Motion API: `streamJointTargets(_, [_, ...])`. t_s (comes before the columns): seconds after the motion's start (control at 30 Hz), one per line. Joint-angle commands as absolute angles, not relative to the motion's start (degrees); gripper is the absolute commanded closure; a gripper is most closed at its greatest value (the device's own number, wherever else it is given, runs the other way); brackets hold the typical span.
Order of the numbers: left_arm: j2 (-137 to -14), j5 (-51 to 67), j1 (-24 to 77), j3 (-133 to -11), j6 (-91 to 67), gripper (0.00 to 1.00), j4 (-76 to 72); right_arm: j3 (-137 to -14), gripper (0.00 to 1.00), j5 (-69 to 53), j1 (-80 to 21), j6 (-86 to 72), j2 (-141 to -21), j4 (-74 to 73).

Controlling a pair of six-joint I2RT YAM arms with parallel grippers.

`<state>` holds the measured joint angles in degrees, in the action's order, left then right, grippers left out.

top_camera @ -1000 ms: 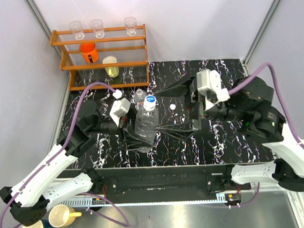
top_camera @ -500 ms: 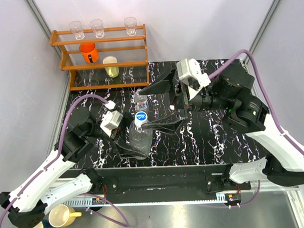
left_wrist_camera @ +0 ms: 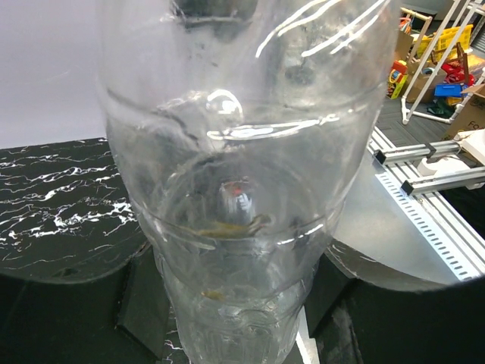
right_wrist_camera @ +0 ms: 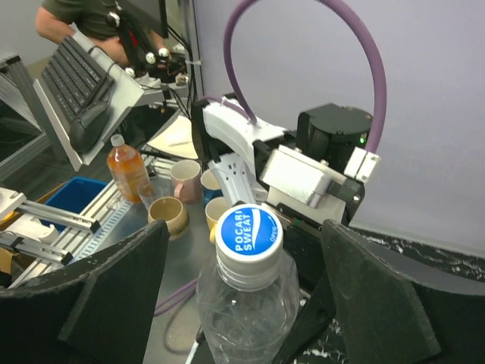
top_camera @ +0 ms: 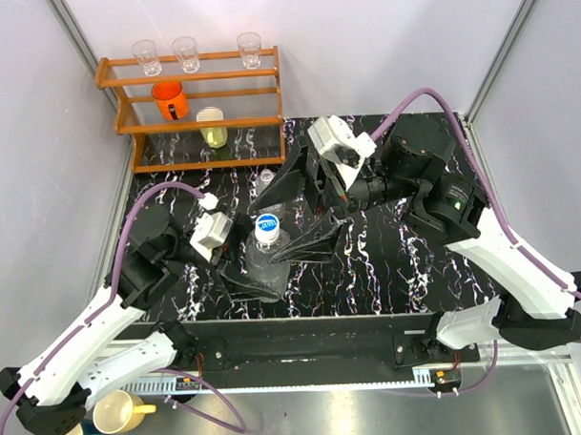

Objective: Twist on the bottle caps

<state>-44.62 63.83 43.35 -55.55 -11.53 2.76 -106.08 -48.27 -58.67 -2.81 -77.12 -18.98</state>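
**Over the wide bottle: right end effector now in position**

Above the wide bottle [left_wrist_camera: 242, 189], the right end effector [top_camera: 275, 231] has swung in from the bottle's right. It now straddles the cap [right_wrist_camera: 247, 232] with its jaws open, clear of it on both sides. The left end effector [top_camera: 250, 274] grips the bottle's body, holding it upright. Closing and tightening likely come next.
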Motion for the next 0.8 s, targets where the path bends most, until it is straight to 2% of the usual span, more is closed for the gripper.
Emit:
streamJointTargets(0.0, [-43.6,64.5,42.7,-54.8,-11.5,0.46,-2.4,-104.4,0.15,-52.4,-58.0,-6.1,-75.8,-12.0])
streamJointTargets(0.2, [-43.6,64.3,42.6,-54.4,-12.7,0.46,-3.0,-102.7,0.22,-53.0,-57.7,-8.0,-75.3,-8.9])
streamJointTargets(0.37, [-43.6,64.2,42.6,-54.3,-13.0,0.47,-3.3,-102.4,0.34,-53.7,-57.7,-8.9,-75.6,-7.6])
streamJointTargets(0.53, [-43.4,63.8,42.6,-53.6,-13.3,0.47,-3.3,-101.6,0.41,-53.7,-57.6,-9.6,-75.3,-5.8])
streamJointTargets(0.77, [-43.2,62.9,42.6,-53.1,-13.0,0.47,-3.3,-101.0,0.58,-53.7,-57.3,-10.4,-75.8,-5.8])
